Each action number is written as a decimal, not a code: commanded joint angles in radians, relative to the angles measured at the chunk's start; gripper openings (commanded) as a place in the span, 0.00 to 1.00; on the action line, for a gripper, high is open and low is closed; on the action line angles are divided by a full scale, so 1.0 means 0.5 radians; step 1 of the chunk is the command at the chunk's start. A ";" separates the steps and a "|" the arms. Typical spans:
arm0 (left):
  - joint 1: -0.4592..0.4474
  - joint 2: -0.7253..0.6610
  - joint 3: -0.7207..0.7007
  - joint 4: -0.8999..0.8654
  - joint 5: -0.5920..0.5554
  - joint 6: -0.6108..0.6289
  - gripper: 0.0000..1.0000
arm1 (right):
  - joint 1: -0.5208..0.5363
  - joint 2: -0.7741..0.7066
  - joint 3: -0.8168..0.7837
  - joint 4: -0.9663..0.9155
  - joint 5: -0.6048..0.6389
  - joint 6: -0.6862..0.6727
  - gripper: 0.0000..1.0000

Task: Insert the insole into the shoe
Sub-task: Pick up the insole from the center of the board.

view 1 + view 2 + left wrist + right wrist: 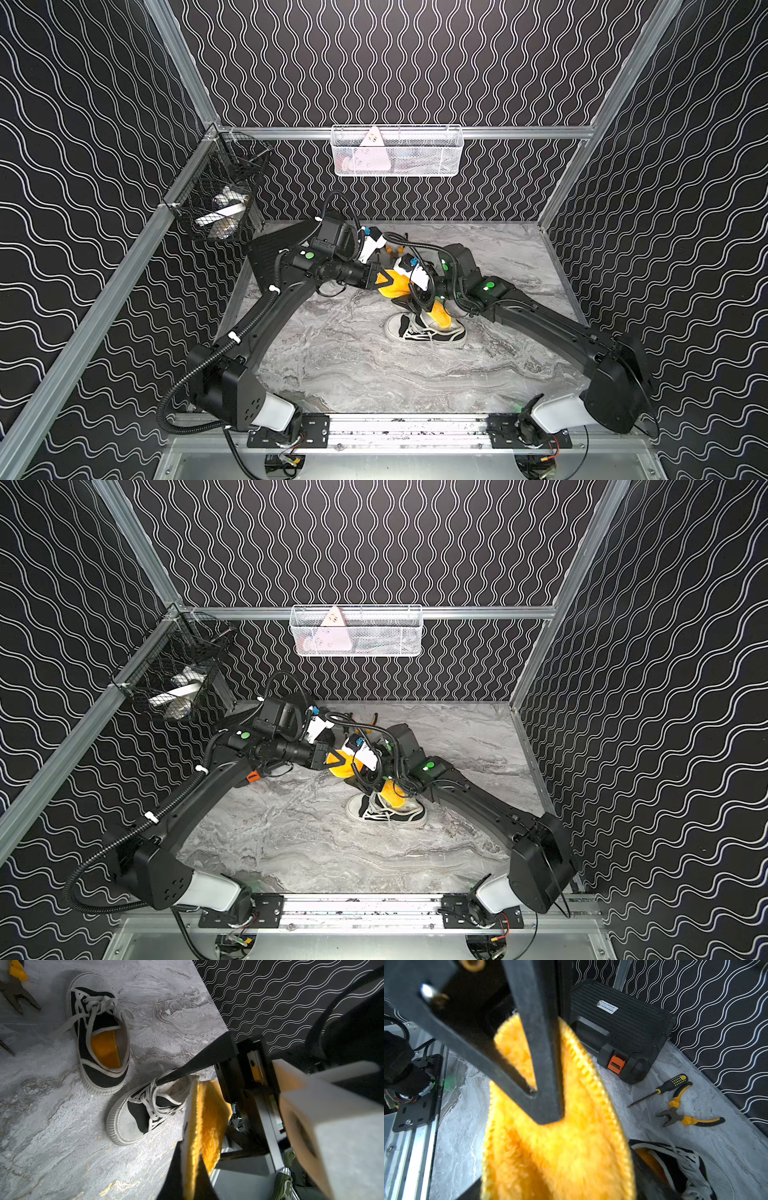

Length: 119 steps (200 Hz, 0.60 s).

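A fuzzy yellow insole (440, 313) (209, 1118) (560, 1147) hangs in the air above the table. My left gripper (388, 282) (190, 1153) is shut on its upper end. The lower end reaches down to the opening of a black-and-white sneaker, the shoe (428, 334) (390, 814) (141, 1113), whose white inside shows. My right gripper (419, 309) stands open around the insole's middle, one finger (197, 1064) stretching to the shoe's opening. The insole hides its fingertips in the right wrist view.
A second matching sneaker (99, 1043) (675, 1167) with an orange insole inside stands close behind, under the arms. Pliers (685, 1118), a screwdriver (660, 1089) and a black case (618, 1030) lie by the back wall. White (397, 151) and black (216, 199) wire baskets hang above.
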<state>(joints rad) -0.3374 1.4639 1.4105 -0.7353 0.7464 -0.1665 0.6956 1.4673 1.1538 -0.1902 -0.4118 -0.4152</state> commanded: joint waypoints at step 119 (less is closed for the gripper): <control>-0.022 -0.004 0.017 0.019 -0.151 -0.121 0.00 | 0.006 0.029 -0.065 0.182 0.134 -0.033 0.80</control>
<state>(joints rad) -0.3470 1.4540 1.4078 -0.7071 0.6830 -0.2367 0.6930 1.4792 1.1088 -0.1608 -0.3725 -0.4267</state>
